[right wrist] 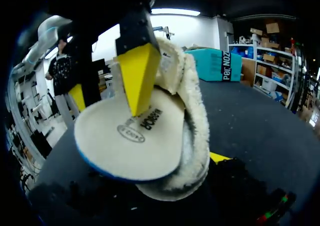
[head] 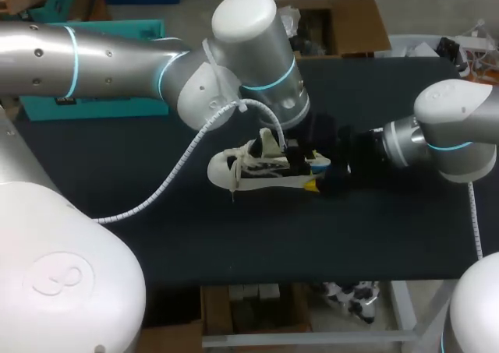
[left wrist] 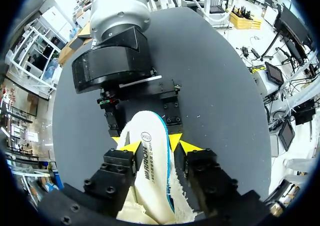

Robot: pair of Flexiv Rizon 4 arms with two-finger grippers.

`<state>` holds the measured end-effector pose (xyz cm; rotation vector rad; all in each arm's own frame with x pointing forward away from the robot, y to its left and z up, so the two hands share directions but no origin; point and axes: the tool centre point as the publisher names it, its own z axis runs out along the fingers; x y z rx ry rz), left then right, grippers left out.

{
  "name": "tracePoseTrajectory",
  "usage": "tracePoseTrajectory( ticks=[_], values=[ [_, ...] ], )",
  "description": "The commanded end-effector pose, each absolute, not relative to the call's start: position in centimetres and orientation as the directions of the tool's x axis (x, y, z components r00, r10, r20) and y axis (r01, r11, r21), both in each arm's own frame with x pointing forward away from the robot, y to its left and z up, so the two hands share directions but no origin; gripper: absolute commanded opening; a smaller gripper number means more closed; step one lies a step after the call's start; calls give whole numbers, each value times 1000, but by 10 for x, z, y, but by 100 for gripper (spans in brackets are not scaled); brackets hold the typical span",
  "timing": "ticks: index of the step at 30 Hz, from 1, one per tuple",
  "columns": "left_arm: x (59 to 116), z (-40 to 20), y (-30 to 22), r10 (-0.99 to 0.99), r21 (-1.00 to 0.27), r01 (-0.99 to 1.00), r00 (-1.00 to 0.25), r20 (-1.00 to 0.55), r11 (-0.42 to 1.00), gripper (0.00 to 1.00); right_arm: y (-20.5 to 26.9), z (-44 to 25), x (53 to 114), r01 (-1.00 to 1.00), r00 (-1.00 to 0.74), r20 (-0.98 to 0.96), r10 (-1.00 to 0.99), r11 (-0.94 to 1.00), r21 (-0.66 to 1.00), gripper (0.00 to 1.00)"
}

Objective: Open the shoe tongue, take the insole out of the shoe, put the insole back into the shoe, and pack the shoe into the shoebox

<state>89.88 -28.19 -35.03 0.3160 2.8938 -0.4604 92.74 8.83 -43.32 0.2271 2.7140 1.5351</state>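
The left arm comes in from the left edge of the counter [head: 374, 236], its elbow high and its wrist turned down over the shoe [head: 249, 174], which lies near the counter's middle. The right arm reaches in low from the right edge, with the right hand [head: 316, 175] at the shoe's right end.

Both wrist views show the left hand [left wrist: 161, 147] spread, with the insole [left wrist: 150, 161] between its fingers. One tip is beside the print and the other stands off.

Both wrist views show the insole jutting from the fleece lining [right wrist: 195, 111]. The right hand is apart.
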Motion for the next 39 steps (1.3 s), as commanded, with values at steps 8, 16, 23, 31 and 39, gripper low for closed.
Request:
tracePoseTrajectory(
  ticks=[8,16,23,31,39],
  values=[
    [907,-358,-290,148,-268,214,-958,-245,939,34,89,-443,928,117,-990,58,132,503,856,0],
    [914,-355,-288,126,-271,196,-959,-253,942,5,89,-443,928,117,-990,58,132,503,856,0],
    [914,-340,-284,114,-300,196,-956,-271,934,0,89,-443,928,117,-990,58,132,503,856,0],
    [906,-317,-281,182,-388,268,-952,-244,882,0,89,-443,928,117,-990,58,132,503,856,0],
    [899,-292,-276,274,-502,340,-940,-203,795,0,89,-443,928,117,-990,58,132,503,856,0]
  ],
)
